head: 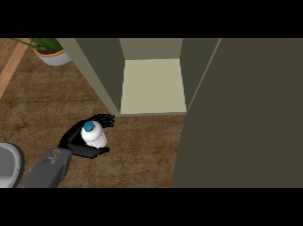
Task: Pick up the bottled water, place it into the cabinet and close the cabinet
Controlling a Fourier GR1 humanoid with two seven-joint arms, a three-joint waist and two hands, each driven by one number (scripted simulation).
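Head view: looking steeply down on a brown, grainy table [43, 110] with a cabinet [108, 75] standing on it.
Hidden or cut off: the right robot hand shows nowhere. The left grey forearm [46, 170] is cut by the lower edge, and a rounded grey shape [0, 163] sits at the lower left corner, only partly in sight. The potted plant [49, 53] is clipped at the top, just a few green leaves and a pale round pot. The cabinet door [251, 114] fills the whole right side and blocks whatever lies behind it.
Left robot hand [82, 137]: black, fingers and thumb still open around the bottled water, leaving most of its body in sight.
Bottled water [93, 134]: white, ribbed sides, round blue cap facing up; standing on the table, just in front of the cabinet's open front, outside it.
Cabinet: olive-grey flat panels, straight edges; the inside floor [152, 84] is a paler cream rectangle.
Table edge: a lighter wooden strip [0, 75] runs along the left.
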